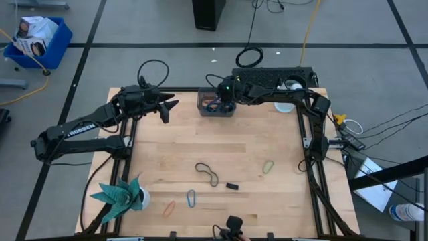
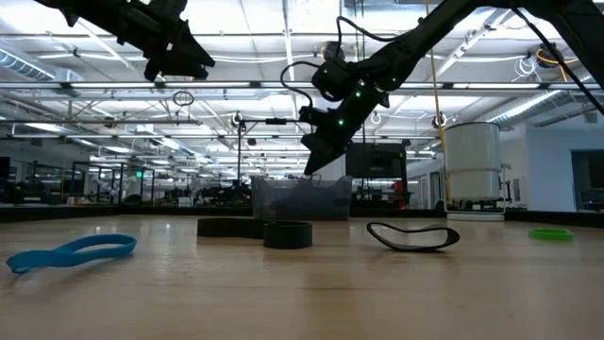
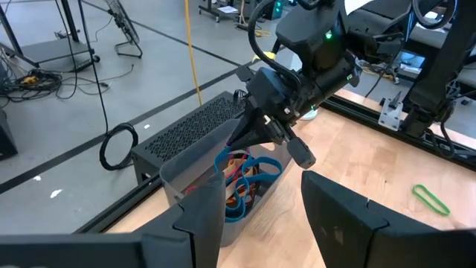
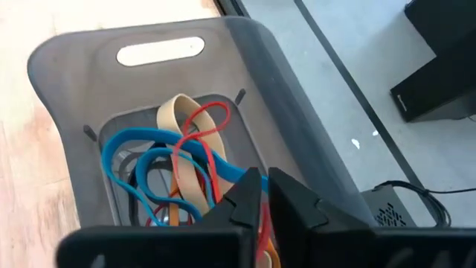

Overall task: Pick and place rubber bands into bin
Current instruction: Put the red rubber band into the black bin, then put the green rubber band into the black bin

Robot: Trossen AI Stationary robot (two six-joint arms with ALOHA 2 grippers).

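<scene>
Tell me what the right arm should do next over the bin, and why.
Probably open the right claw fully and lift clear. It hangs just above the bin, fingers nearly together, over the pile of rubber bands already inside, while more bands, like the black one, still lie on the table.

Even, bright light falls from rows of ceiling strip lights (image 2: 283, 38), casting only soft shadows on the pale wooden table (image 1: 221, 150), while the near tabletop below the right gripper (image 2: 316, 162) blurs in the low view.
</scene>
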